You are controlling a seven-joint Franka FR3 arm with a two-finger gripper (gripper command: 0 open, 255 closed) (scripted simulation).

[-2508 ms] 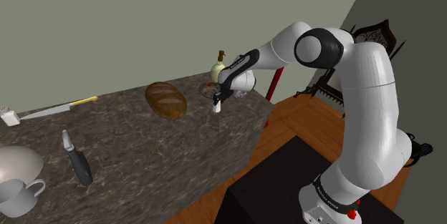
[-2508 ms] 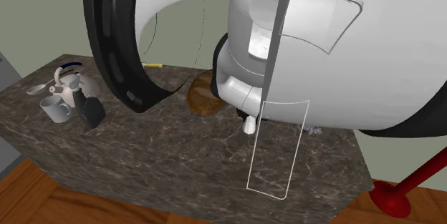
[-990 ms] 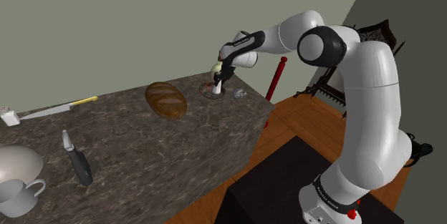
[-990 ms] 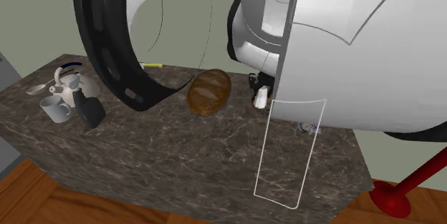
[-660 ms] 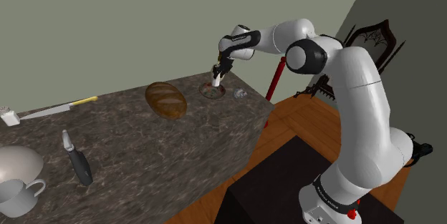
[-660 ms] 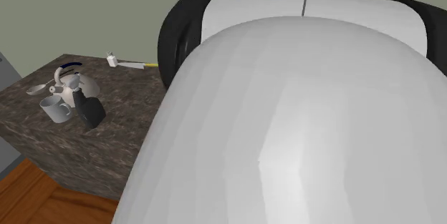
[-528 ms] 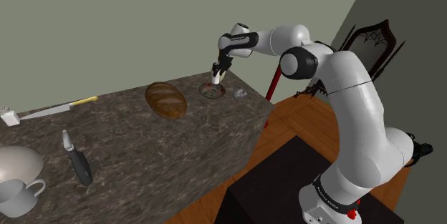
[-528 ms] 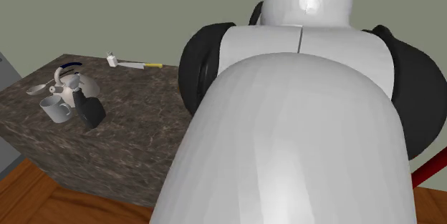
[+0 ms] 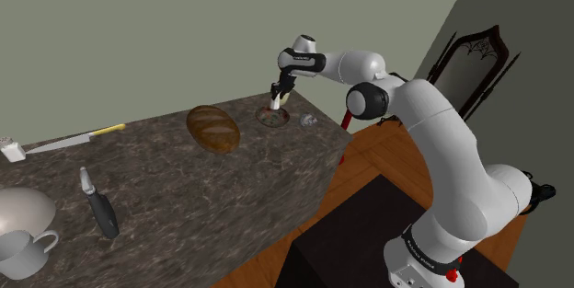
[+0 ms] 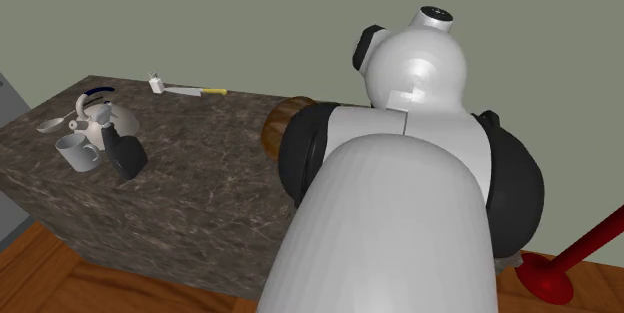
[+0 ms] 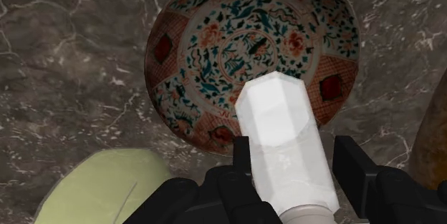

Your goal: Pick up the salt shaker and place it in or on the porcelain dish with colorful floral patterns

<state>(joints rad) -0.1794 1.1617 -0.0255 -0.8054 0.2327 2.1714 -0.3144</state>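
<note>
The arm has carried the shaker (image 11: 283, 140) across the worktop (image 9: 184, 185) to just above the dish (image 11: 208, 51). The fingers (image 11: 352, 165) pinch it, so probably only lowering and release remain.

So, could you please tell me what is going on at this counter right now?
The white Franka arm stretches across the dark marbled counter, and its black two-finger gripper is shut on a white faceted salt shaker. It holds the shaker above a round dish painted with red and blue-green flowers, which sits on the counter near its far end. The shaker has not been let go yet.
</note>
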